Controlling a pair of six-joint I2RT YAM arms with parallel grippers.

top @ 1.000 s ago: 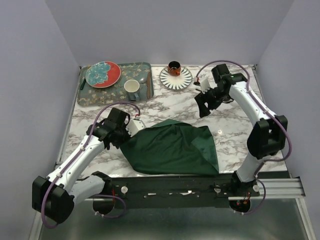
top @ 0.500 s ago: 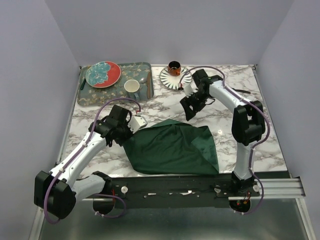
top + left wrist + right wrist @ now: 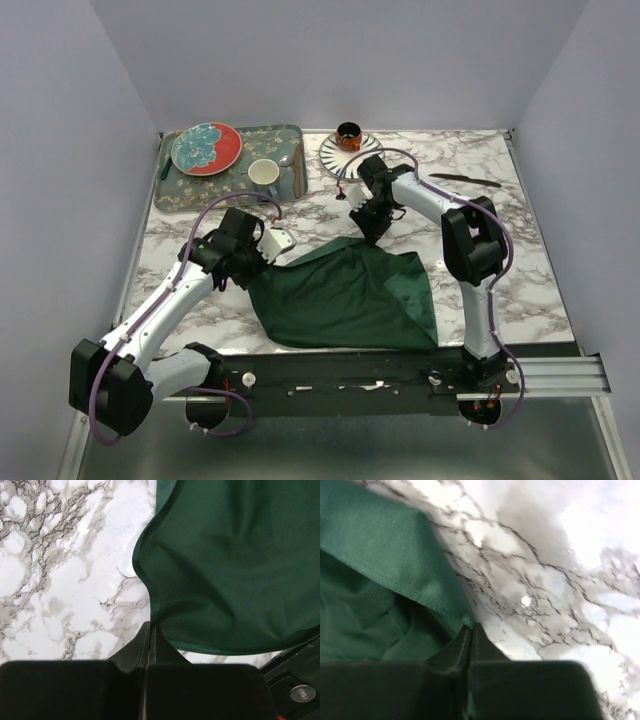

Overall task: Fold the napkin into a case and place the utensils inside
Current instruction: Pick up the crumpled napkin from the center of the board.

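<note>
The dark green napkin lies as a loose, rumpled sheet on the marble table, and no case is in view. At the cloth's left corner, my left gripper is shut on the napkin's hem; the napkin spreads away to the right in the left wrist view. My right gripper is down at the far corner, its jaws closed on that corner of the napkin. One slim black utensil lies on the table at the far right, away from both grippers.
A floral tray at the far left holds a red and teal plate, a mug and a silver spoon. A striped saucer with a small cup stands just behind the right gripper.
The right arm swung in from the far right to the napkin's far corner and its jaws closed on it. The left gripper stayed shut on the left corner.
</note>
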